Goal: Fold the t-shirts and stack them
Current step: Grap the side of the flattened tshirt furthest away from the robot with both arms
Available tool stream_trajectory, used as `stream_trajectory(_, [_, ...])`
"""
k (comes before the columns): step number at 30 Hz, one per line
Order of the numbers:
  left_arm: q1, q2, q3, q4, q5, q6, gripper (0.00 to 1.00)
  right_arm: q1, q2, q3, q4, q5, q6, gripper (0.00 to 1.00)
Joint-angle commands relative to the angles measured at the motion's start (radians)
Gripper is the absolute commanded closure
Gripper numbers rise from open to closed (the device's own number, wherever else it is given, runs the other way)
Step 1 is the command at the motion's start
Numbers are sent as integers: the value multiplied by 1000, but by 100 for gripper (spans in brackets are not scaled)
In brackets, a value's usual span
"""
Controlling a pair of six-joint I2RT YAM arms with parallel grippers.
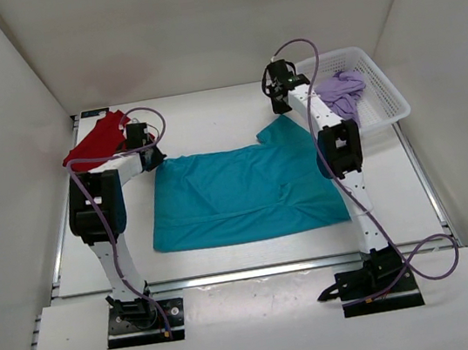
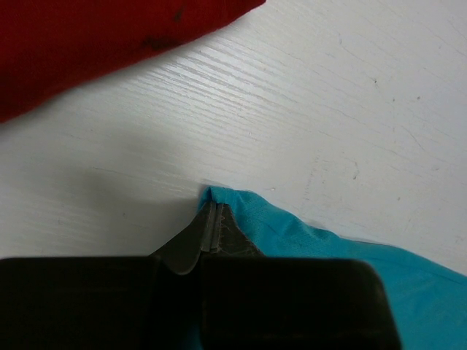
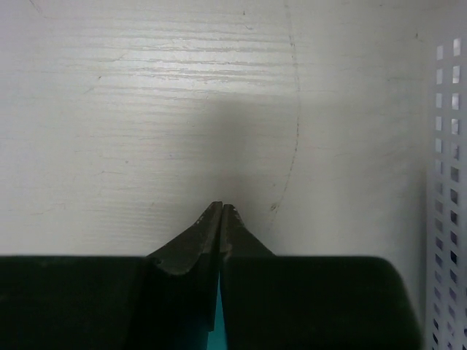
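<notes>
The teal-blue t-shirt (image 1: 237, 196) lies spread on the table (image 1: 207, 113), left jaws clamped on its far left corner, right jaws pinched together just past its far right sleeve

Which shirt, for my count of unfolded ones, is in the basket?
The lavender shirt, crumpled in the white basket; teal shirt and red shirt lie outside it.

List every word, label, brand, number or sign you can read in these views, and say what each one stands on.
None: no text can be read in any view.
The teal-blue shirt, dark red shirt, lavender shirt and white basket show as plain.
Any marking on the left arm or right arm is too small to tell.
</notes>
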Motion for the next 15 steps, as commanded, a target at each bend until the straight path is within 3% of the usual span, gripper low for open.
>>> stream_trajectory(1, [11, -58, -13, 16, 17, -5, 100, -8, -60, 43, -24, -24, 16, 99])
stream_trajectory(11, [2, -121, -30, 10, 23, -19, 100, -25, -199, 62, -206, -44, 35, 100])
stream_trajectory(15, [2, -142, -43, -18, 17, -5, 100, -35, -265, -10, -291, -84, 78, 100])
